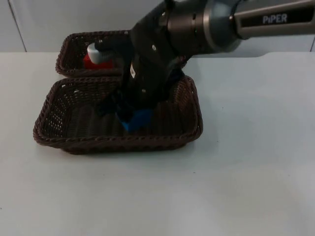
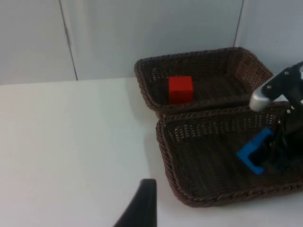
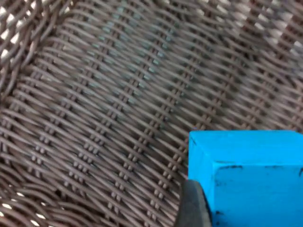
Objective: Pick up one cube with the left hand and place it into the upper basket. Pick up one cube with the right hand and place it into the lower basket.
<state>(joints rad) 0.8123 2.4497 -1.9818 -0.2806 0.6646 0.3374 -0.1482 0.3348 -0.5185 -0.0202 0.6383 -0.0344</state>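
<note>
A blue cube [image 1: 138, 119] hangs low inside the lower wicker basket [image 1: 118, 142], with my right gripper [image 1: 129, 117] shut on it. From the left wrist view the blue cube [image 2: 254, 152] is tilted, with the right gripper [image 2: 273, 152] reaching down over the lower basket [image 2: 163, 147]. Up close, the blue cube [image 3: 246, 175] sits just above the basket's weave [image 3: 94, 118], against a black fingertip [image 3: 193, 205]. A red cube [image 1: 90, 62] rests in the upper basket [image 1: 69, 49]; the red cube [image 2: 180, 89] lies near that upper basket's [image 2: 189, 59] left wall. My left gripper [image 2: 142, 210] waits over bare table, left of the baskets.
The two baskets stand edge to edge near the grey partition wall [image 1: 59, 19]. White table [image 1: 246, 172] stretches to the right and in front of them. The right arm [image 1: 197, 24] crosses above the upper basket.
</note>
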